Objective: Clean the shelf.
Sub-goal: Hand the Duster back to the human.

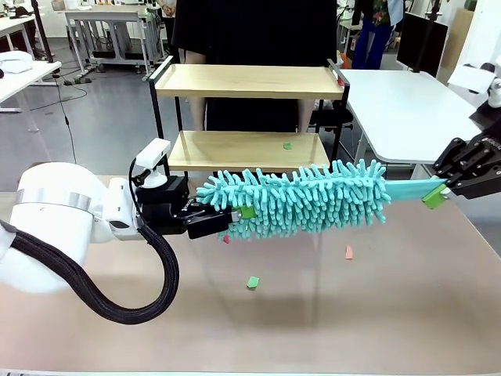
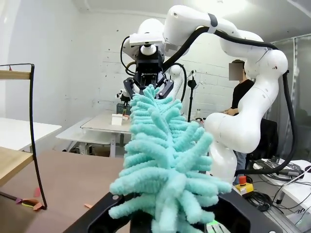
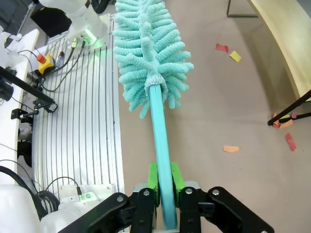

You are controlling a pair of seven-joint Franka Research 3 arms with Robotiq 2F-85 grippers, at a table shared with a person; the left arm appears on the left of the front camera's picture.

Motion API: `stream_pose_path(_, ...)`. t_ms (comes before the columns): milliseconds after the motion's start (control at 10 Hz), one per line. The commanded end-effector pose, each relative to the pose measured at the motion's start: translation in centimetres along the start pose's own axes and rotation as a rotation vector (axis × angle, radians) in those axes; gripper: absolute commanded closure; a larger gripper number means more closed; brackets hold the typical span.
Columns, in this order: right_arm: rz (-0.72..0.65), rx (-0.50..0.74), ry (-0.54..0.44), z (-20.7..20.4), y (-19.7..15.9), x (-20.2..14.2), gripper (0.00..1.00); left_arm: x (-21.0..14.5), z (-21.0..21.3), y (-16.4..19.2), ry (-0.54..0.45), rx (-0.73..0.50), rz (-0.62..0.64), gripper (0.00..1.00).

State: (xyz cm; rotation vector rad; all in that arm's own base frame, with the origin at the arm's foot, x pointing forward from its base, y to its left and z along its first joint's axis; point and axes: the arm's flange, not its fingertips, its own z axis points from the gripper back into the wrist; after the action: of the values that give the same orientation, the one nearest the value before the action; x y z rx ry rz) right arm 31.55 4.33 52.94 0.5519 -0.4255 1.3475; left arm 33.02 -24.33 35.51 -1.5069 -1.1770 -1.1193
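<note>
Right now the duster [image 1: 305, 200] hangs level between both arms: right gripper [image 3: 164, 187] clamps its handle, left gripper [image 1: 235, 215] pinches the fluffy tip. The shelf [image 1: 246, 82] stands just behind. Judgement: free the handle, then sweep scraps [image 1: 287, 145] off the lower board.

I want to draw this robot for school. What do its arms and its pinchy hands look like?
The left arm is fat, round and white, with a silver ring and a ribbed black cable looping under it. A small white box sits near its wrist. The left gripper and right gripper are black and blocky, with bright green pads on the fingers. The right one says ROBOTIQ in small letters.
</note>
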Motion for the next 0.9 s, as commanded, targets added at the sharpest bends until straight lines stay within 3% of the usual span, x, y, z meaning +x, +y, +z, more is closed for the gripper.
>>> stream_pose_path(0, 0.022, -0.006, -0.018, -0.3, -0.1, 0.4, 0.87, 0.4, 2.5, -9.1, -0.005, 0.003, 0.054, 1.00)
stream_pose_path(100, 0.022, -0.006, -0.018, -0.3, -0.1, 0.4, 0.87, 0.0, 0.0, 0.0, 0.000, 0.000, 0.000, 1.00)
stream_pose_path(400, 0.022, -0.006, -0.018, -0.3, -0.1, 0.4, 0.87, 0.0, 0.0, 0.0, 0.000, 0.000, 0.000, 1.00)
stream_pose_path(700, 0.010, -0.011, -0.011, 0.9, -0.5, 1.3, 0.00, 0.0, 0.0, 0.0, 0.000, 0.000, 0.000, 1.00)
stream_pose_path(800, 0.014, -0.008, -0.054, 1.6, -0.3, 1.9, 0.00, 0.0, 0.0, 0.0, 0.000, 0.000, 0.000, 1.00)
